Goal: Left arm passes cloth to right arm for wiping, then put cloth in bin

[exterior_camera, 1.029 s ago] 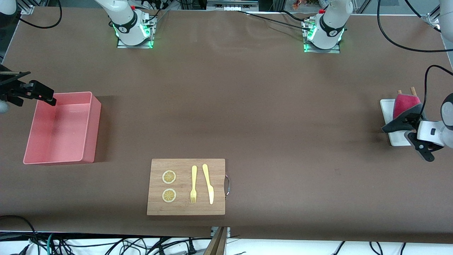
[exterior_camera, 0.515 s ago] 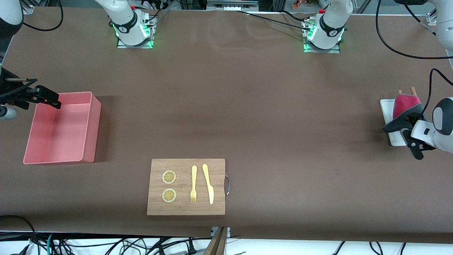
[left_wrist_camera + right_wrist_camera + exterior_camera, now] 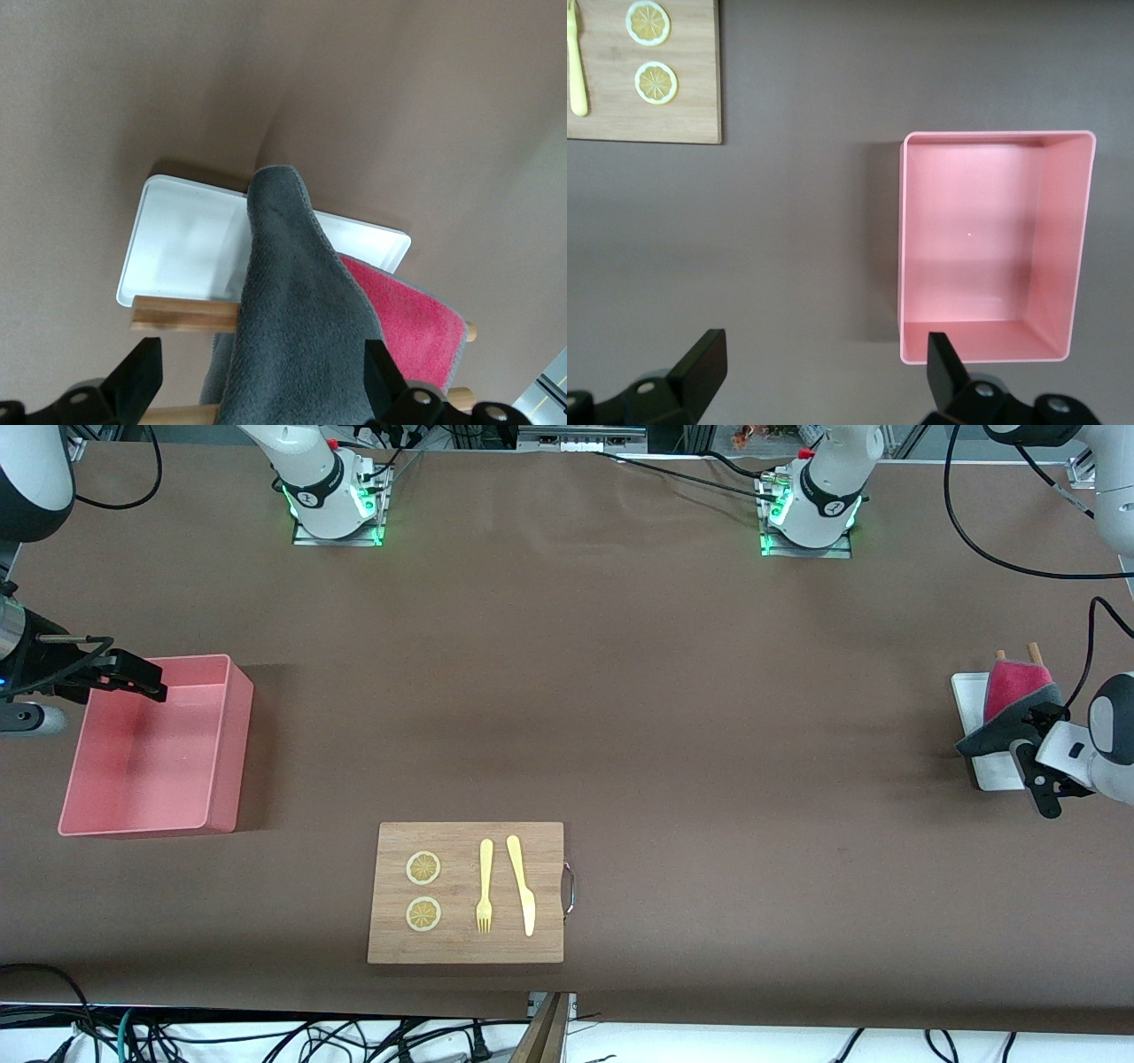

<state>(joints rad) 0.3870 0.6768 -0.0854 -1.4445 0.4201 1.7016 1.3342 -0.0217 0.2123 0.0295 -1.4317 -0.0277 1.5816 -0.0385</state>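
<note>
A brown matte table cover spans the whole surface, with cables along its edges; no readable writing shows. The pink rectangular plastic bin sits at the right arm's end, the right gripper over its rim, fingers spread wide and empty. The bamboo cutting board carries two lemon slices, a yellow fork and a knife. At the left arm's end, the grey-and-magenta cloth drapes over a narrow white tray; the left gripper straddles it, fingers parted.

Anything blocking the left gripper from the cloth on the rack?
Nothing visible. The left gripper sits open with the grey-and-magenta cloth between its fingers, draped over wooden rods above the white tray.
</note>
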